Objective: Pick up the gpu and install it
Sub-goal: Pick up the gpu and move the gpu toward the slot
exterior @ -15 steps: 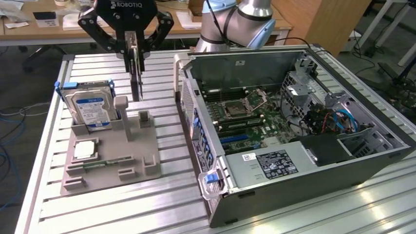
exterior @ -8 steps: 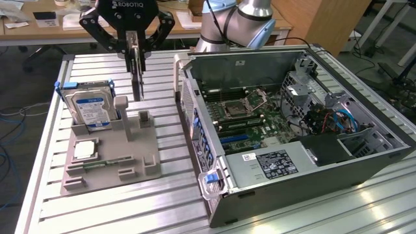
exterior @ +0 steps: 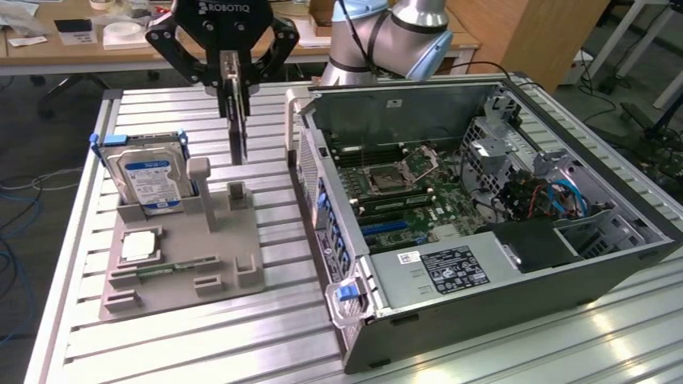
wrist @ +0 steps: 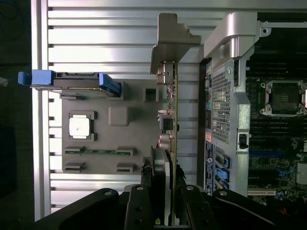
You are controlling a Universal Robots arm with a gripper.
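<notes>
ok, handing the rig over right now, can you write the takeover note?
Gripper: jaws shut on the gpu, card hanging upright.
Where: gpu is in the air above the grey fixture, beside the open computer case and outside it.
Done: pickup.
Left: install. The gpu is not yet on the motherboard.

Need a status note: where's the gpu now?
In the exterior view, the gpu hangs edge-on in the tool above the grey holder, left of the computer case, right of the hard drive.
</notes>
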